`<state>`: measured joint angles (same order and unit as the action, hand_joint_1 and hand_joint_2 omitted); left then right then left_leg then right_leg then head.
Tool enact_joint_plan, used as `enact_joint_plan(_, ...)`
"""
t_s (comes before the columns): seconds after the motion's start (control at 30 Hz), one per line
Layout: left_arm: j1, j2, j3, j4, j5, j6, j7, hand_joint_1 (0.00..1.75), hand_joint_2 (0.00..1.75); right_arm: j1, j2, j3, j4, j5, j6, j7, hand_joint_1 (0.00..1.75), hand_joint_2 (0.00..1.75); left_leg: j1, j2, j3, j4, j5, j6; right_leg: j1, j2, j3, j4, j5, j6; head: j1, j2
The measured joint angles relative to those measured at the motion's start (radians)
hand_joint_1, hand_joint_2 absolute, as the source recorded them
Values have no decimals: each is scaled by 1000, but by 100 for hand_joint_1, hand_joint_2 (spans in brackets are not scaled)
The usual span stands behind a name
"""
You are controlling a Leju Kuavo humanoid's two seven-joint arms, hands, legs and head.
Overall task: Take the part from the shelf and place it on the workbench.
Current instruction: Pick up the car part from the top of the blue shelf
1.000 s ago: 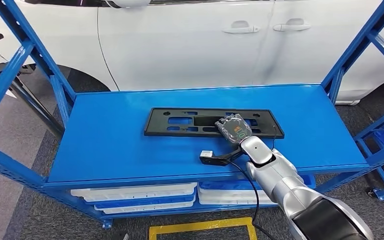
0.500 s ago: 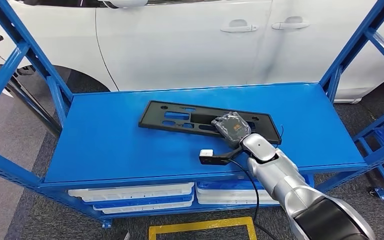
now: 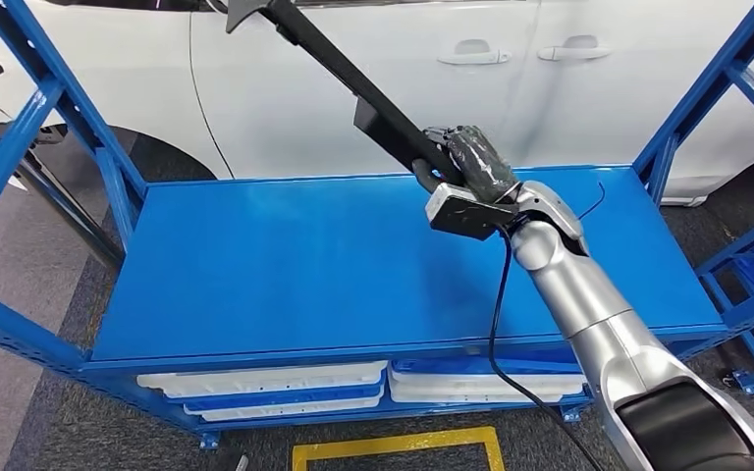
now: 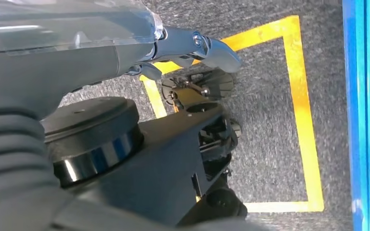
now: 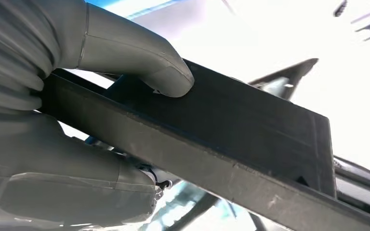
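The long black plastic part point(image 3: 353, 77) is in the air above the blue shelf top point(image 3: 285, 265), tilted steeply, with its far end up by the picture's top edge. My right hand point(image 3: 471, 160) grips its lower end over the back right of the shelf. In the right wrist view the thumb point(image 5: 139, 53) presses on the part's flat face point(image 5: 255, 120) and the fingers wrap beneath it. My left hand point(image 4: 77, 53) hangs above the floor with nothing in it, one finger point(image 4: 207, 45) stretched out.
A white car point(image 3: 403, 78) stands right behind the shelf. Blue uprights point(image 3: 49, 108) and braces point(image 3: 707, 88) frame both ends. White trays point(image 3: 265, 383) lie on the level below. A black cable point(image 3: 496, 324) hangs from my right arm. Yellow tape point(image 4: 303, 120) marks the floor.
The part lay flat on the shelf under my right hand; now the hand has lifted it clear and tipped it steeply upward. The shelf top is bare.
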<state>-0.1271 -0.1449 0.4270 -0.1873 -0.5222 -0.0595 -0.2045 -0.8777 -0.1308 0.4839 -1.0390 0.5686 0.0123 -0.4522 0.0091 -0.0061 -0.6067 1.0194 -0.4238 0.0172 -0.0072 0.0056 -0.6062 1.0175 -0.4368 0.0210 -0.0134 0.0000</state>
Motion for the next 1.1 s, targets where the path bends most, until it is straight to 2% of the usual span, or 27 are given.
enact_joint_plan(0.07,-2,0,4,0,2,0,-2,0,175,-2,-13,-9,-42,-71,46,-16,175,175,3,1,1,-6,4,11,-3,-1,-26,58,-40,9,0,0)
enact_joint_plan(0.13,-3,0,7,0,5,0,-4,0,175,1,-24,-20,-86,-191,122,-32,175,175,2,2,0,-6,4,16,-4,-1,-90,197,-108,16,0,0)
enact_joint_plan(0.17,-3,0,9,0,6,1,-5,0,175,6,-30,-25,-110,-252,159,-35,175,175,1,2,0,-6,4,17,-4,-1,-123,265,-132,19,0,0)
enact_joint_plan(0.2,-2,0,10,0,6,1,-5,0,175,14,-37,-30,-135,-304,191,-37,175,175,1,2,1,-5,3,18,-5,-1,-144,307,-139,20,0,0)
enact_joint_plan(0.23,-2,-1,11,0,6,1,-5,0,175,22,-44,-35,-158,-339,211,-37,175,175,0,2,2,-5,2,18,-5,-1,-145,304,-124,19,0,0)
enact_joint_plan(0.27,-2,-1,12,0,6,2,-6,0,175,28,-51,-39,-179,-360,223,-37,175,175,0,1,3,-4,1,17,-5,-1,-124,256,-90,17,0,0)
enact_joint_plan(0.3,-3,-2,12,0,6,2,-6,0,175,31,-56,-42,-199,-370,228,-37,175,175,0,0,4,-2,0,16,-5,-2,-88,178,-48,14,0,0)
enact_joint_plan(0.37,-4,-4,14,0,6,2,-6,0,175,32,-64,-48,-229,-375,232,-37,175,175,-3,0,5,0,-4,10,0,-3,-24,39,5,4,0,0)
enact_joint_plan(0.4,-4,-5,15,0,6,2,-7,0,175,33,-67,-50,-240,-376,233,-37,175,175,-4,0,4,0,-5,6,2,-3,-8,4,14,0,0,0)
enact_joint_plan(0.47,-5,-7,18,0,6,3,-7,0,175,38,-70,-53,-256,-377,236,-37,175,175,-5,1,5,-2,-5,-4,7,-2,-6,-6,13,-8,0,0)
enact_joint_plan(0.5,-5,-7,19,0,6,3,-7,0,175,40,-73,-56,-262,-377,237,-36,175,175,-5,1,5,-2,-7,-9,4,-2,-5,-9,15,-13,0,0)
enact_joint_plan(0.57,-6,-8,22,0,6,3,-8,0,175,41,-76,-60,-274,-377,237,-36,175,175,-6,1,-9,34,-34,-18,-2,-3,1,-19,19,-25,0,0)
enact_joint_plan(0.6,-6,-8,23,0,6,3,-8,0,175,42,-76,-62,-279,-378,238,-36,175,175,-5,1,-31,83,-63,-22,-5,-4,3,-22,21,-30,0,0)
enact_joint_plan(0.67,-6,-8,26,0,6,3,-8,0,175,46,-76,-62,-284,-379,239,-36,175,175,-4,1,-95,223,-126,-28,-4,-3,4,-22,20,-34,0,0)
enact_joint_plan(0.7,-5,-8,27,0,6,3,-8,0,175,49,-77,-62,-284,-379,240,-36,175,175,-3,1,-121,276,-142,-30,-4,-3,4,-22,19,-34,0,0)
enact_joint_plan(0.73,-5,-8,27,0,6,3,-8,0,175,53,-77,-62,-285,-379,240,-36,175,175,-3,1,-131,293,-137,-30,-3,-2,5,-21,19,-34,0,0)
enact_joint_plan(0.77,-5,-8,27,0,6,3,-8,0,175,55,-77,-62,-285,-379,240,-36,175,175,-3,1,-122,269,-115,-29,-3,-1,6,-20,18,-34,0,0)
enact_joint_plan(0.83,-5,-8,28,0,6,3,-8,0,175,57,-77,-63,-289,-379,240,-36,175,175,-3,1,-56,129,-43,-23,-2,0,9,-17,14,-29,0,0)
enact_joint_plan(0.9,-6,-8,28,0,6,3,-8,0,175,57,-77,-63,-293,-379,239,-36,175,175,-5,0,-2,17,-6,-14,1,2,9,-12,10,-22,0,0)
enact_joint_plan(0.93,-6,-8,28,0,6,3,-8,0,175,57,-77,-63,-294,-380,239,-36,175,175,-7,0,7,-1,-5,-10,3,3,8,-11,9,-18,0,0)
enact_joint_plan(1.03,-6,-8,28,0,7,3,-10,0,175,65,-80,-67,-300,-440,283,-40,175,175,-6,-1,9,-8,-1,5,2,3,7,-10,5,-1,0,0)
enact_joint_plan(1.1,-7,-9,30,0,10,3,-14,0,175,95,-87,-76,-322,-561,361,-50,175,175,-2,0,12,-16,4,16,0,2,-15,42,-31,10,0,0)
